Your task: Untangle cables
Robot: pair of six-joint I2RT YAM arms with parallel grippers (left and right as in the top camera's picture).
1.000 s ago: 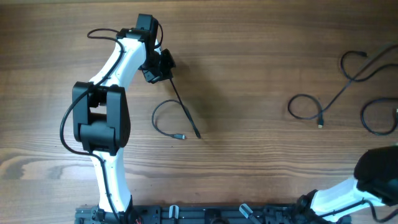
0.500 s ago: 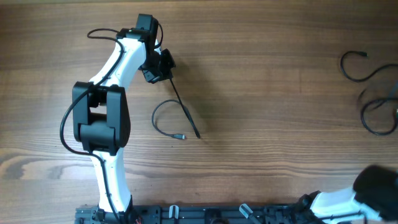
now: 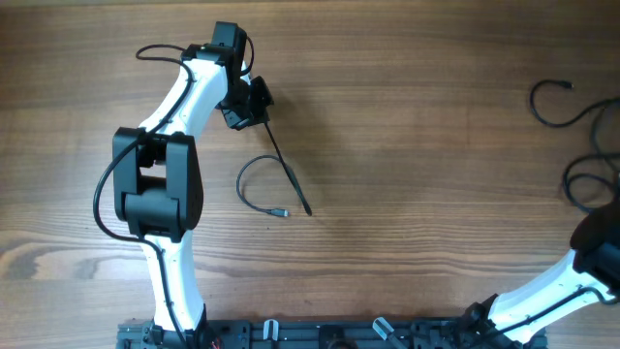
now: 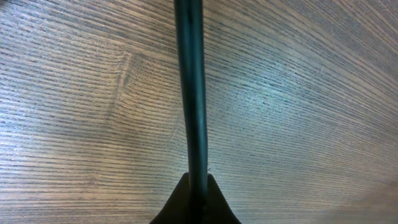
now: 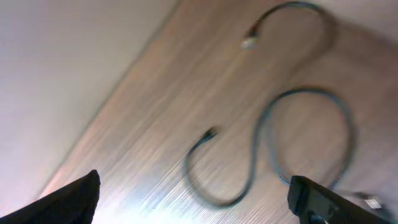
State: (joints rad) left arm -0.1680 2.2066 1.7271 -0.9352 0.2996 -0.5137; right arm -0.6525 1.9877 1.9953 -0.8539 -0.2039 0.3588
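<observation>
Black cables (image 3: pixel 287 170) lie on a brown, wood-grained table (image 3: pixel 407 126).

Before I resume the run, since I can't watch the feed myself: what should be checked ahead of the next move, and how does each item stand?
1. Left fingers shut on the left cable: ok, the cord runs straight out from between them.
2. Left cable apart from the right-hand cables: ok, bare table lies between them.
3. Right fingers open and empty: ok, they stand wide apart with nothing between them.
4. Right-hand cables free of each other: cannot tell, they run past the overhead frame's edge.
5. Right wrist view sharp enough to aim: not ok, it is blurred.
</observation>
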